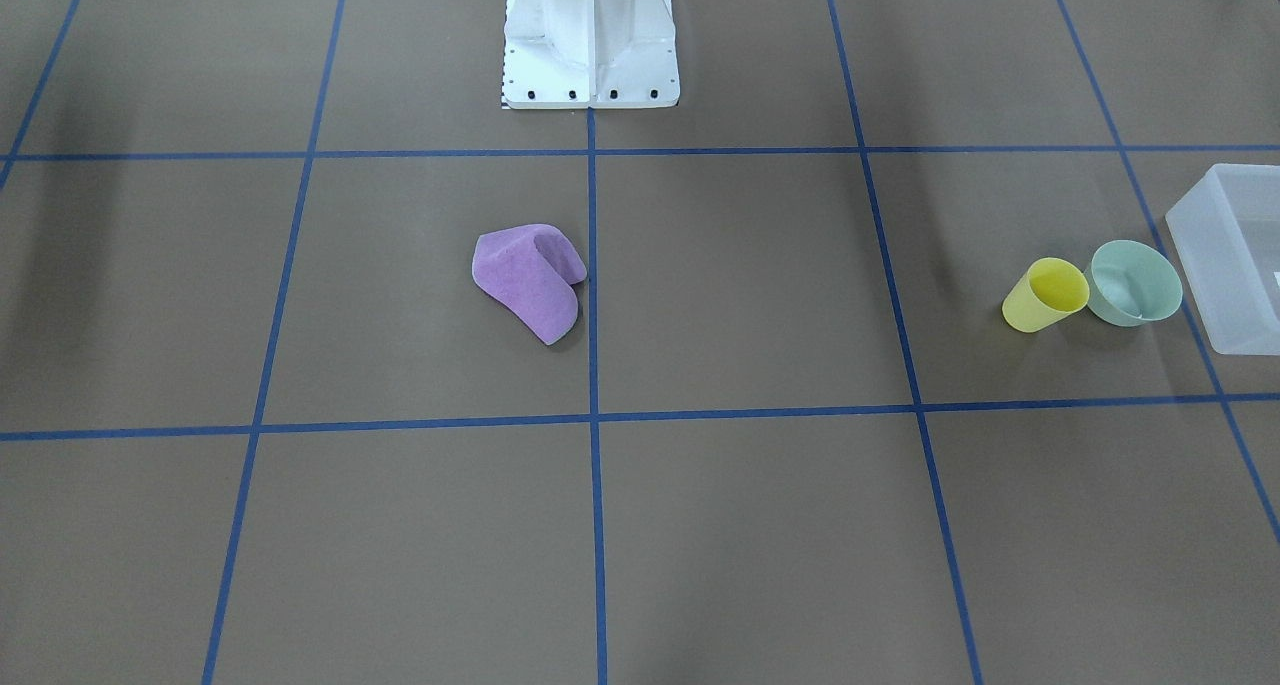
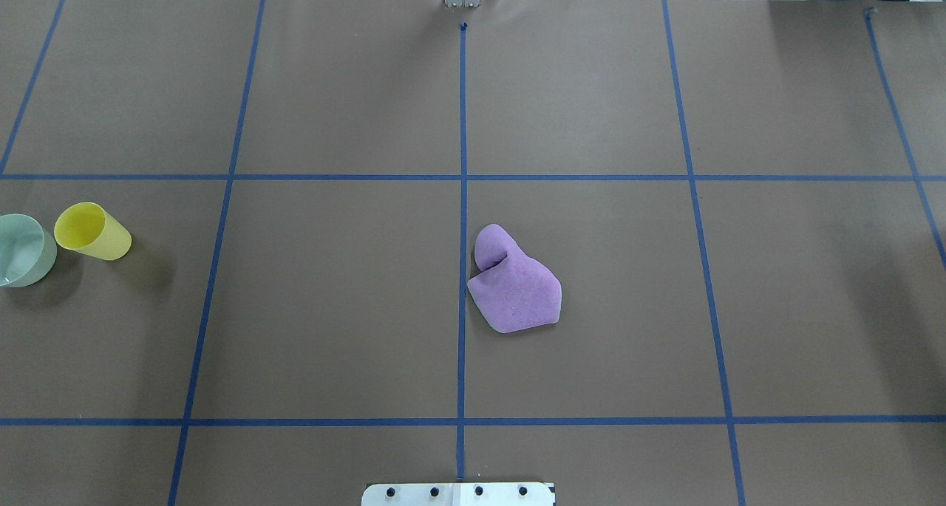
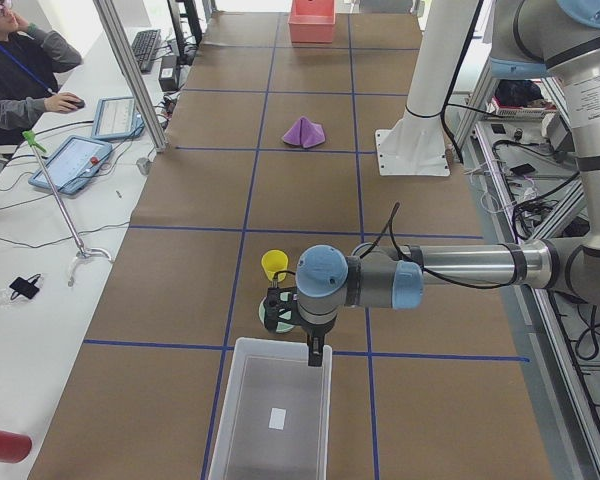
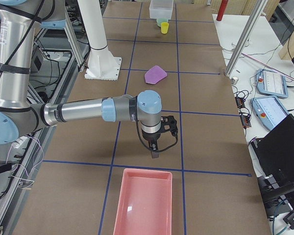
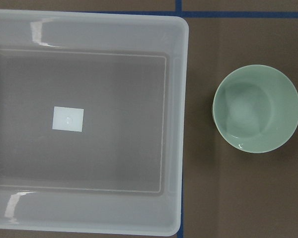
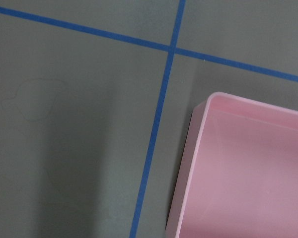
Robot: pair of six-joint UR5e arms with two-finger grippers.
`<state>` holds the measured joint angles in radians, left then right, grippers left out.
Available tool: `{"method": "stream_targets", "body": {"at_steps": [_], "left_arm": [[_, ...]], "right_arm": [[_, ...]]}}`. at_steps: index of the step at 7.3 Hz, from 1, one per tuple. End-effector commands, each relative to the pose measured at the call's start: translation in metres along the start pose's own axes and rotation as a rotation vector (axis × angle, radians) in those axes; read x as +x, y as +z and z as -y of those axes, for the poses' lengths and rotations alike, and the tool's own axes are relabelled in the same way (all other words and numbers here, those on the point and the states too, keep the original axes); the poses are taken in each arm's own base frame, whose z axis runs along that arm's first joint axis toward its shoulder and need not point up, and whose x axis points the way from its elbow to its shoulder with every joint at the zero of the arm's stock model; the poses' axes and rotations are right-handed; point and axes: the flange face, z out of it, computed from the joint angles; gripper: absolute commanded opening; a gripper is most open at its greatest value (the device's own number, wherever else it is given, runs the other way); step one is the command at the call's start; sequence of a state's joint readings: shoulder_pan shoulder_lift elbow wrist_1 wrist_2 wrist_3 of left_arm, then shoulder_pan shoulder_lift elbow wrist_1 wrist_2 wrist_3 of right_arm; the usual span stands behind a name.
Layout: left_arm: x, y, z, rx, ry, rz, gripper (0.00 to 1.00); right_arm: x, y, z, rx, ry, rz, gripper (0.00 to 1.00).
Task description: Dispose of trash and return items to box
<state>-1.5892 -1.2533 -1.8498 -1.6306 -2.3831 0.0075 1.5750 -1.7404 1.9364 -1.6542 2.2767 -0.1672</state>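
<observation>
The yellow cup (image 1: 1045,295) (image 2: 92,230) stands on the brown table beside a pale green cup (image 1: 1133,282) (image 5: 256,108). Right next to them is the frosted white box (image 1: 1225,255) (image 5: 174,124), holding only a white label. A crumpled purple sheet (image 1: 530,280) (image 2: 514,284) lies near the table's middle. My left gripper (image 3: 317,355) hangs above the box's rim (image 3: 280,345) near the green cup. It shows only in the exterior left view, so I cannot tell its state. My right gripper (image 4: 154,152) hangs near a pink tray (image 4: 144,205) (image 6: 248,173); its state is likewise unclear.
The white robot base (image 1: 590,35) stands at the table's edge behind the purple sheet. Blue tape lines divide the table into squares. A person (image 3: 20,70) sits at a side desk with tablets (image 3: 72,160). A metal post (image 4: 245,34) rises by the other side.
</observation>
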Motion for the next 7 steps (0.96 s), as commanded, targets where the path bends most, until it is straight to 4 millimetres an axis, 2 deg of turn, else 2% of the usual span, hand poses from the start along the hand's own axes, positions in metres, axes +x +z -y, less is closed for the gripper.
{"method": "stream_targets", "body": {"at_steps": [1,2,5,6,7], "left_arm": [[-0.002,0.002,0.0,-0.002,-0.002,-0.001,0.99],[0.005,-0.005,0.008,0.026,0.029,-0.005,0.99],[0.056,-0.054,0.06,0.294,0.296,-0.003,0.99],[0.079,-0.07,0.084,0.345,0.286,-0.029,0.99],[0.121,-0.062,0.11,0.327,0.354,-0.053,0.99]], "right_arm": [[0.0,0.001,0.001,-0.001,-0.003,0.009,1.0],[0.001,0.002,0.001,-0.003,0.005,0.013,1.0],[-0.022,-0.018,0.032,0.054,-0.028,0.067,1.0],[-0.04,-0.021,0.047,0.066,-0.016,0.124,1.0],[-0.059,-0.021,0.059,0.064,-0.014,0.13,1.0]]}}
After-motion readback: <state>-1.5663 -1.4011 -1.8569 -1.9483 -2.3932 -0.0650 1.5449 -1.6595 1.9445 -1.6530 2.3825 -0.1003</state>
